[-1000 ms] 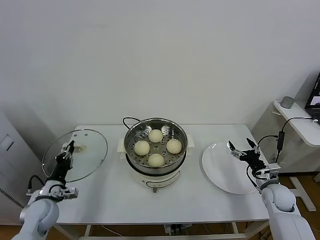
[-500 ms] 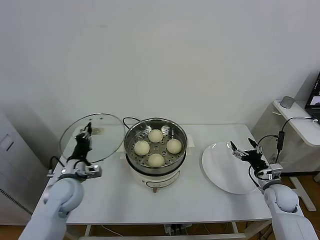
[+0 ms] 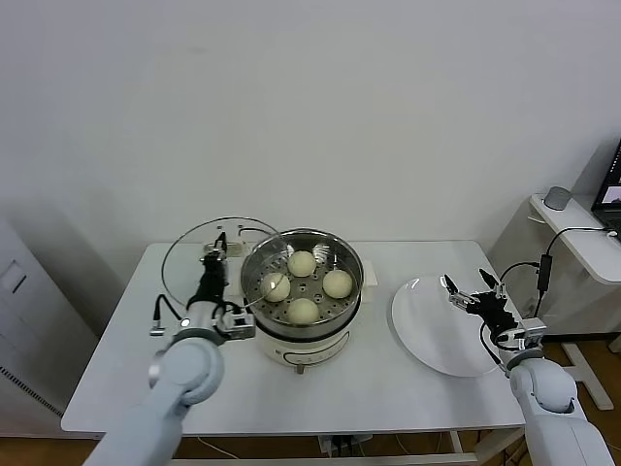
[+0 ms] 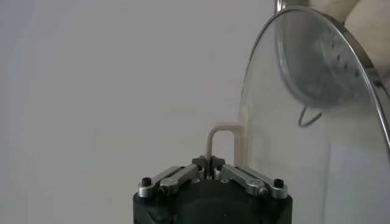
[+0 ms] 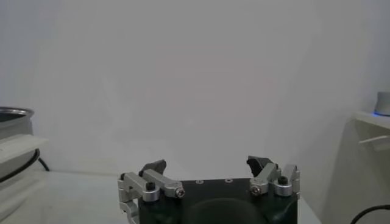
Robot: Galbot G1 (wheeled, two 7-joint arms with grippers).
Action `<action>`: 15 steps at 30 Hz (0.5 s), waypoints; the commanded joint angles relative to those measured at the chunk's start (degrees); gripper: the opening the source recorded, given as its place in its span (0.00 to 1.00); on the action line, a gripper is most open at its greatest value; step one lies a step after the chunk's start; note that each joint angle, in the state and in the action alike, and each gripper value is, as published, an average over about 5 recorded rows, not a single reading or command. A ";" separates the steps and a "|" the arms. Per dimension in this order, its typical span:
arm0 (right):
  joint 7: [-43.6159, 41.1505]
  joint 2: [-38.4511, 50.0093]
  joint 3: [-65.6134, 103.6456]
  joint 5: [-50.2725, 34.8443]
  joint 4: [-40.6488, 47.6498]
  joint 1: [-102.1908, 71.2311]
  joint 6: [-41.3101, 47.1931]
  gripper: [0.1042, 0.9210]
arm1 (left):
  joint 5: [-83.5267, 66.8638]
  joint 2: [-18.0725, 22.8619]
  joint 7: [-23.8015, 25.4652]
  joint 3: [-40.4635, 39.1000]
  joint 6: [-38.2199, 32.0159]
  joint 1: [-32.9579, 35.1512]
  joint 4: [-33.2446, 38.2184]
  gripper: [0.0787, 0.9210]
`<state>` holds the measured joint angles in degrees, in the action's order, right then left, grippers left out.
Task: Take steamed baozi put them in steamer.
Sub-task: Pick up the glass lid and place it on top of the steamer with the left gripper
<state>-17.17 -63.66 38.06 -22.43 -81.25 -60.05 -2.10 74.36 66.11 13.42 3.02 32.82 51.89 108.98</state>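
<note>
Four cream-white baozi point(image 3: 302, 262) lie on the perforated tray inside the steel steamer point(image 3: 255, 264), which stands on its cream base at the table's middle. My left gripper point(image 3: 215, 254) is shut on the cream handle of the round glass lid point(image 3: 184, 262) and holds it tilted, just left of the steamer, its edge overlapping the pot's left rim. In the left wrist view the gripper point(image 4: 211, 163) pinches the handle and the lid point(image 4: 286, 122) stands on edge. My right gripper point(image 3: 473, 287) is open and empty over the white plate point(image 3: 432, 325); in the right wrist view the gripper point(image 5: 208, 167) is spread wide.
A black cord point(image 3: 248, 232) runs behind the steamer. A side table with a small grey object point(image 3: 556, 198) stands at the far right. The table's front and left parts are bare.
My left arm has carried the glass lid from the table's left side rightward, up to the steamer's left rim. The right gripper has stayed over the plate.
</note>
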 commanded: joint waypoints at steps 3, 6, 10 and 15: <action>-0.05 -0.14 0.02 0.00 0.03 -0.07 -0.06 0.88 | 7.04 6.32 1.79 -7.97 4.50 -2.96 -1.78 0.03; -0.08 -0.30 0.01 0.05 0.01 -0.15 -0.09 0.88 | 7.66 7.78 1.44 -8.78 4.43 -3.22 -2.82 0.03; -0.12 -0.36 0.01 0.01 -0.18 -0.32 -0.09 0.88 | 7.79 9.16 0.72 -9.81 4.00 -3.58 -4.27 0.03; -0.17 -0.25 0.09 -0.04 -0.30 -0.49 -0.14 0.88 | 7.08 9.79 -0.52 -10.47 2.80 -4.07 -6.09 0.03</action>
<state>-17.30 -63.92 38.09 -22.41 -81.48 -60.48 -2.19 80.09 72.99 13.62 -4.81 35.45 48.64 105.53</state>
